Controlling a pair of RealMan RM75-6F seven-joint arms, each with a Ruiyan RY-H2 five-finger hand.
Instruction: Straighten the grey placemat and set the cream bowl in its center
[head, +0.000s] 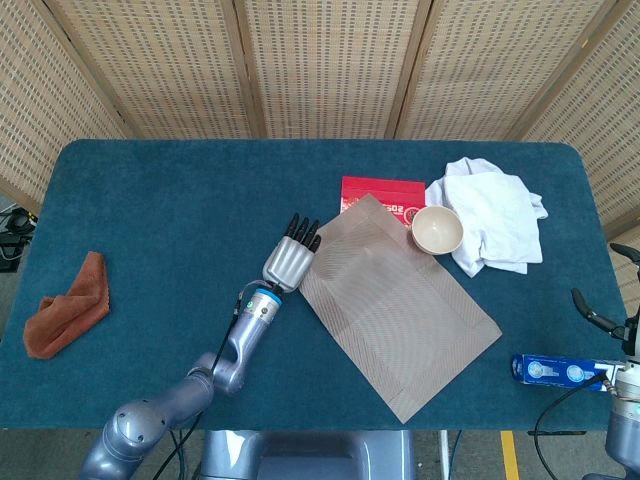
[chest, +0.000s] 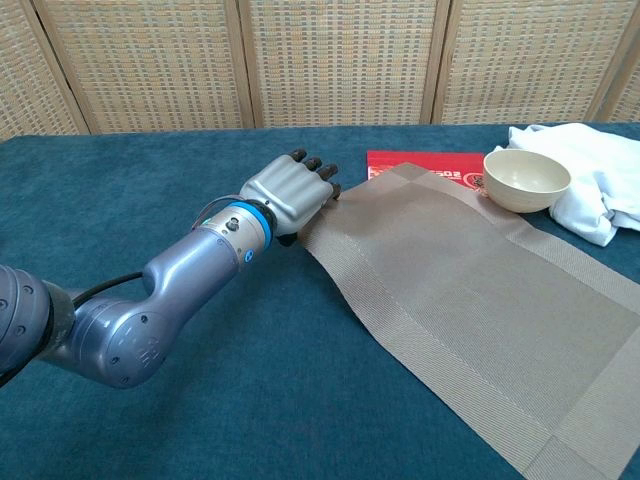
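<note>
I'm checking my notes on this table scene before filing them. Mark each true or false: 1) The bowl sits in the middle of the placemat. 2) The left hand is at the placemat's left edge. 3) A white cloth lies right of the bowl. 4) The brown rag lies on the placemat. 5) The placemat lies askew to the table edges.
1) False: the bowl sits at the far corner of the placemat.
2) True: the left hand is there.
3) True: the white cloth is beside it.
4) False: the brown rag lies far left on the table.
5) True.
</note>
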